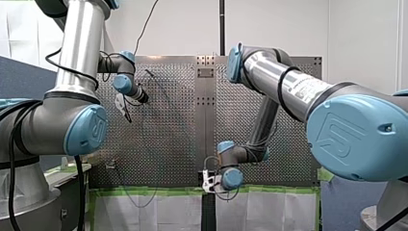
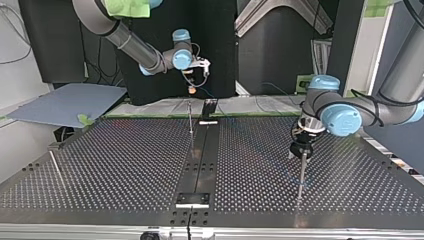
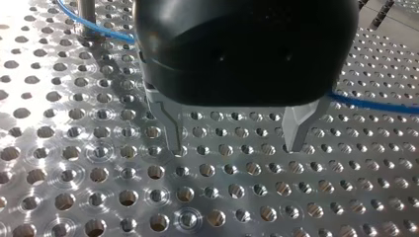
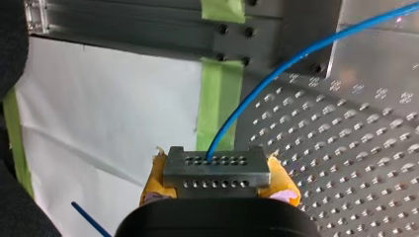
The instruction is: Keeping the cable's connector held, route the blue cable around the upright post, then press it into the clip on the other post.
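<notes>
The perforated metal table [image 2: 125, 160] fills the scene, with a dark strip down its middle and green tape and white sheet at its far edge in the top view. My left arm [image 2: 380, 107] comes in at the top view's right and my right arm [image 2: 135, 47] at its left. The left gripper [image 3: 234, 143] is black with metal fingers [image 3: 170, 128] that stand apart with nothing between them, tips close over the table, just beside a post [image 2: 302, 172]. The right gripper [image 4: 217, 190] hangs above the table's far edge, its yellow pads [image 4: 284, 182] clamped on the connector [image 4: 217, 170], a small metal block with rows of holes. The blue cable [image 4: 296, 54] leaves the connector's top face and rises over the table's corner. In the left wrist view the cable [image 3: 375, 103] lies low over the table, passes a post's foot, goes behind the left gripper and comes out on its other side. A second post [image 2: 190, 122] stands by the middle strip. Whether either post bears a clip I cannot tell.
</notes>
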`<state>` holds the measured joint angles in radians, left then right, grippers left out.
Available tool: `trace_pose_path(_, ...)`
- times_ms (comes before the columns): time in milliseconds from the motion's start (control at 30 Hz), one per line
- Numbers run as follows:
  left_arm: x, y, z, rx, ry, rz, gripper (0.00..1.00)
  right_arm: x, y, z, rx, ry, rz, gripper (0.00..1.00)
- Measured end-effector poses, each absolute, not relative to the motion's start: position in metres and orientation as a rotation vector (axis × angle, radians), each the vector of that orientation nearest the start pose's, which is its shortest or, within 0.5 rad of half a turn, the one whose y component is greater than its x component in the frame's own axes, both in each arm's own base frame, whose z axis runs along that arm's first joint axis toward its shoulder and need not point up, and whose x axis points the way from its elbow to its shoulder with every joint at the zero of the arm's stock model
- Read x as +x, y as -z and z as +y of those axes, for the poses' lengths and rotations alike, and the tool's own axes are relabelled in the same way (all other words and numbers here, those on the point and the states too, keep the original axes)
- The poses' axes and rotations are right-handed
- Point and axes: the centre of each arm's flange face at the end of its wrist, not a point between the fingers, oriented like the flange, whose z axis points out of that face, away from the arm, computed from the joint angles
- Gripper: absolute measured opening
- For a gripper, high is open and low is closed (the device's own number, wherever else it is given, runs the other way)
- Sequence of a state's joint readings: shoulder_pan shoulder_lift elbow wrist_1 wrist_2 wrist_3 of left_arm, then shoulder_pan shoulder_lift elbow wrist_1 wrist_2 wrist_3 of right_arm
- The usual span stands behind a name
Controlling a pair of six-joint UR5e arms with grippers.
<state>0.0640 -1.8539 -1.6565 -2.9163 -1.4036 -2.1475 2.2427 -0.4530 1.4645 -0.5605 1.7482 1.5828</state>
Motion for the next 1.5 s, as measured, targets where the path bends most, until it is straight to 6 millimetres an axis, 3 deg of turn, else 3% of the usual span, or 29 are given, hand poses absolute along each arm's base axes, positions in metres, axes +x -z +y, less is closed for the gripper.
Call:
trace_pose_path(800, 0.575, -0.316, -0.115, -0.428, 0.521, 1.69, 1.0, 0.436, 0.145, -0.458, 1.914, -1.128, -1.177, 0.0)
trace_pose_path(1067, 0.575, -0.316, -0.115, -0.428, 0.521, 1.692, 1.0, 0.428, 0.151, -0.459, 1.908, -1.13, -1.179, 0.0)
trace_pose_path(1333, 0.575, -0.316, -0.116, -0.427, 0.522, 1.693, 1.0, 0.418, 0.178, -0.454, 1.914, -1.128, -1.188, 0.0)
trace_pose_path(1500, 0.575, -0.316, -0.116, -0.431, 0.518, 1.692, 1.0, 0.414, 0.184, -0.456, 1.908, -1.138, -1.192, 0.0)
